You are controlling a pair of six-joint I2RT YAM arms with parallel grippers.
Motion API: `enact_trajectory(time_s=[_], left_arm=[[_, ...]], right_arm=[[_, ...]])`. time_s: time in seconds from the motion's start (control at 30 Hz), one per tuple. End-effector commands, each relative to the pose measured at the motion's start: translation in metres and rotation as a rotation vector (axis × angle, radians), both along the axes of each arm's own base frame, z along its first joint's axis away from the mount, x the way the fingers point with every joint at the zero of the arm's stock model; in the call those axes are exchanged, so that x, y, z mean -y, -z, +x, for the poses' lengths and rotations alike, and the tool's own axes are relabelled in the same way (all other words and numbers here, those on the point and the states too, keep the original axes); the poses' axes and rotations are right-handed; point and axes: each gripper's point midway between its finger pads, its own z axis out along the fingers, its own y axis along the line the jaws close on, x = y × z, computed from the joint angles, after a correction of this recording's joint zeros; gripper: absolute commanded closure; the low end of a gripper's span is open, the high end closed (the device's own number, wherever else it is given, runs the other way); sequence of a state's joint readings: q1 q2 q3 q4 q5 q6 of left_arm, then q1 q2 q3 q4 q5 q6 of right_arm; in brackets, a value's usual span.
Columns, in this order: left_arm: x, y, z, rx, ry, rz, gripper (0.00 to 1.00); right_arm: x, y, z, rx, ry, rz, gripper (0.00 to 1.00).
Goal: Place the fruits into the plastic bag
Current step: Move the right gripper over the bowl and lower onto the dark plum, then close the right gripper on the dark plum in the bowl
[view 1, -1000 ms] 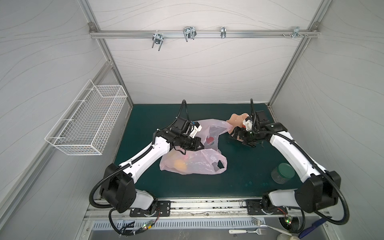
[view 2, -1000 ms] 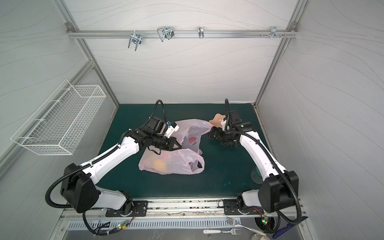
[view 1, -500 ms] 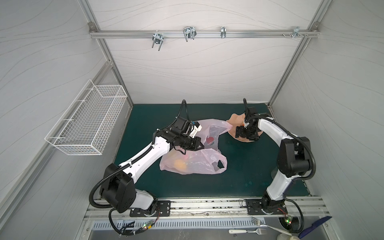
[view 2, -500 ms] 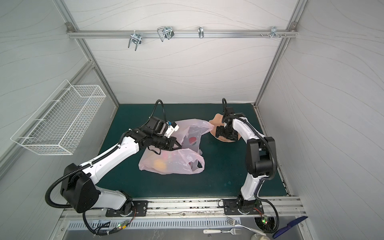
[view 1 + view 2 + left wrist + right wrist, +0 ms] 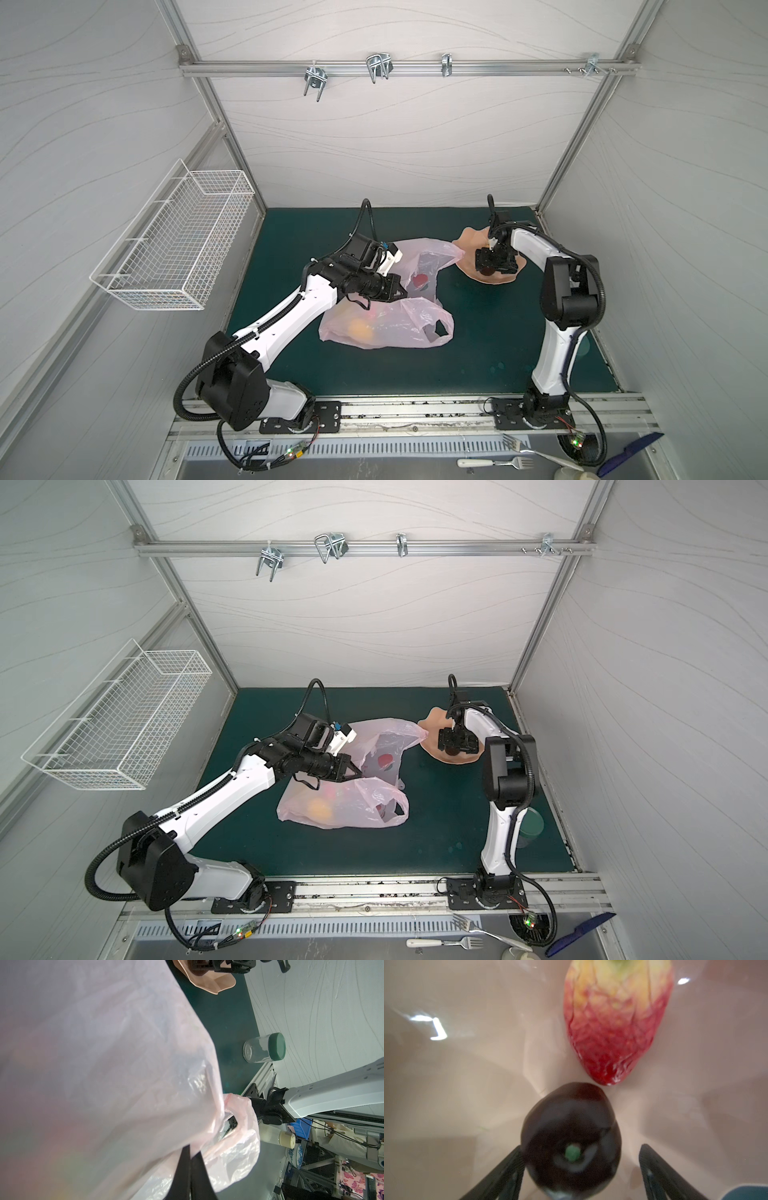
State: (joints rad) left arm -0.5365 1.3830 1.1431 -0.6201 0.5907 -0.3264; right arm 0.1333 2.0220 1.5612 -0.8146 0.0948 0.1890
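Over the peach plate (image 5: 467, 245), far right, the right gripper (image 5: 580, 1151) straddles the dark round fruit (image 5: 571, 1126), jaws spread, fruit squarely between them; at centre the left gripper (image 5: 406, 293) clamps the plastic bag (image 5: 395, 332) by its rim.

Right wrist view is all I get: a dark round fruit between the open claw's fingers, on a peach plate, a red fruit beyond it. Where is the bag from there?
Observer: In both top views the plastic bag lies on the green mat beside the plate, on the left arm's side. One corner appears to reach the plate's rim.
Operator: Is anything holding it?
Observer: Yes. The left claw is shut on the bag's film near the mouth.
Operator: Is anything inside?
Observer: A yellow-orange fruit shows through the film of the lower part.
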Motion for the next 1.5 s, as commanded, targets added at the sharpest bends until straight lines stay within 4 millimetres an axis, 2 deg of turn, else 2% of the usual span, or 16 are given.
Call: enact_trajectory(time_s=[0.0, 0.17, 0.33, 0.53, 0.6, 0.77, 1.0, 1.17, 1.3, 1.47], left_arm=[[-0.002, -0.01, -0.001, 0.021, -0.004, -0.012, 1.0], [-0.002, -0.006, -0.003, 0.004, -0.006, -0.014, 1.0], [-0.007, -0.005, -0.001, 0.008, -0.035, 0.016, 1.0], [-0.013, -0.006, -0.001, 0.019, -0.047, 0.056, 1.0], [-0.015, -0.005, -0.001, 0.028, -0.048, 0.074, 1.0], [-0.014, -0.003, 0.0, 0.033, -0.049, 0.065, 1.0], [-0.001, -0.007, -0.001, 0.031, -0.017, 0.034, 1.0], [-0.002, -0.002, -0.002, 0.029, -0.043, 0.028, 1.0], [-0.006, -0.003, -0.005, 0.045, -0.043, 0.035, 1.0], [-0.008, -0.003, -0.006, 0.052, -0.028, 0.052, 1.0]], right_arm=[[0.001, -0.001, 0.016, 0.019, -0.029, 0.014, 0.15], [-0.004, 0.002, 0.024, 0.018, -0.049, 0.049, 0.22], [-0.005, 0.007, 0.018, -0.009, -0.064, 0.06, 0.28], [-0.01, 0.004, 0.015, -0.016, -0.081, 0.087, 0.35], [-0.009, 0.002, 0.015, -0.015, -0.091, 0.085, 0.41], [-0.005, 0.002, 0.011, -0.026, -0.078, 0.098, 0.48], [-0.001, -0.015, 0.016, 0.0, -0.058, 0.101, 0.56], [-0.004, -0.026, 0.015, 0.018, -0.056, 0.125, 0.59], [-0.001, -0.049, 0.022, 0.068, -0.025, 0.171, 0.6], [0.004, -0.082, 0.024, 0.139, 0.06, 0.328, 0.61]])
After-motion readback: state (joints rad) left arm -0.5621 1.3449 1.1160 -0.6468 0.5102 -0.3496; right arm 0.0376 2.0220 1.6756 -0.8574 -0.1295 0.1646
